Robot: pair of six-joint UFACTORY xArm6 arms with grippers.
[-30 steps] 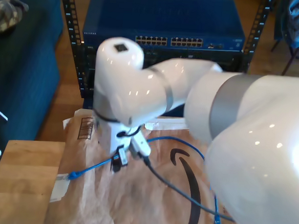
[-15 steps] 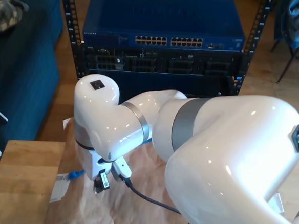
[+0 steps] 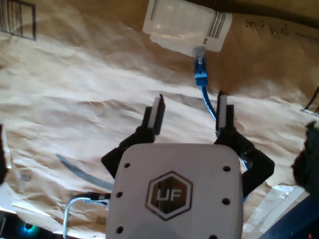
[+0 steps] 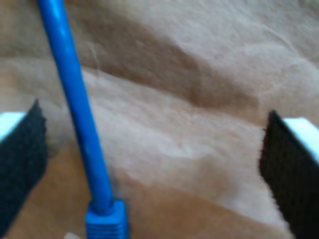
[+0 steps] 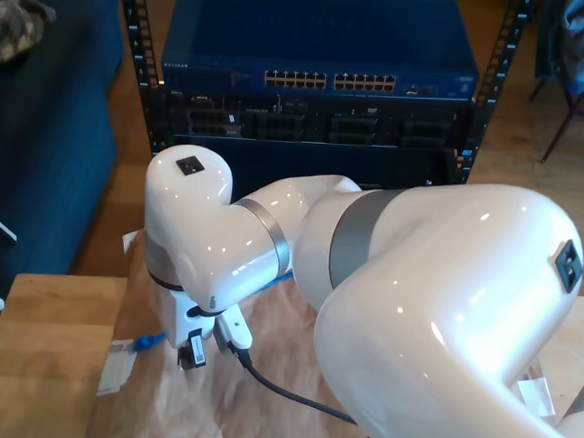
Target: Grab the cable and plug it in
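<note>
Both pincers stood released. My first gripper (image 3: pixel 189 112) pointed down over the brown paper (image 3: pixel 75 99), the cable (image 3: pixel 202 82) beside one finger. My second gripper (image 4: pixel 149 154) straddled the cable.

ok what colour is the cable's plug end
Bright blue; the cable and its plug boot show best in the first wrist view, lying on the brown paper.

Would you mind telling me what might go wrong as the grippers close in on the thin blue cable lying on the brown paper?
In the first wrist view, the thin blue cable runs beside one finger of my open first gripper, off-centre, so closing may pinch or miss it.

In the second wrist view, the cable's boot sits near one pad of my open second gripper, so it may slip out. The crumpled brown paper could snag.
</note>
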